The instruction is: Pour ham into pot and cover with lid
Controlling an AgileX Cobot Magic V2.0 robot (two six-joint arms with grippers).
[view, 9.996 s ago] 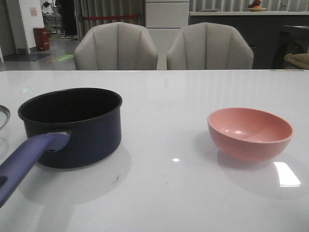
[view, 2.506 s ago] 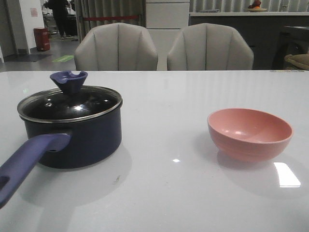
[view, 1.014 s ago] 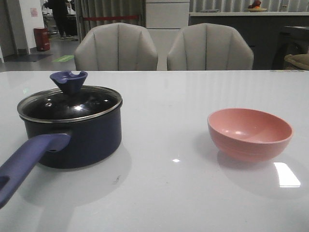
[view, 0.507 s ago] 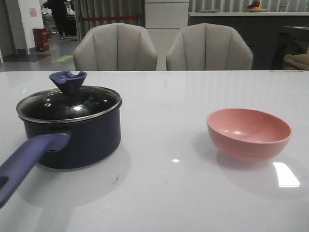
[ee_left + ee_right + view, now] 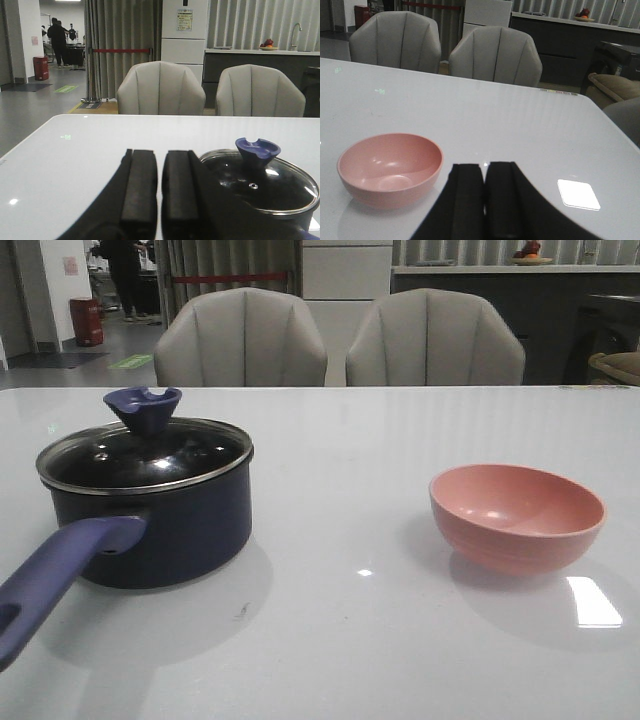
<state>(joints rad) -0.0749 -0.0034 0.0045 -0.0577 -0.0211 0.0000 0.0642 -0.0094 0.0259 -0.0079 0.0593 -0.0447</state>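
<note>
Lid (image 5: 145, 453) seated on pot (image 5: 150, 515), frame left; pink bowl (image 5: 517, 516) right. Left gripper (image 5: 159, 192) and right gripper (image 5: 484, 195): jaws closed, holding nothing.

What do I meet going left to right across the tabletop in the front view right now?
Pot handle → pot with the glass lid seated on it → empty pink bowl. No ham is visible and neither gripper shows in this view.

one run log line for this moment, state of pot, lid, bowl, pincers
pot: upright | lid: seated on pot | pink bowl: empty, upright | left pincer: shut, holding nothing | right pincer: shut, holding nothing
</note>
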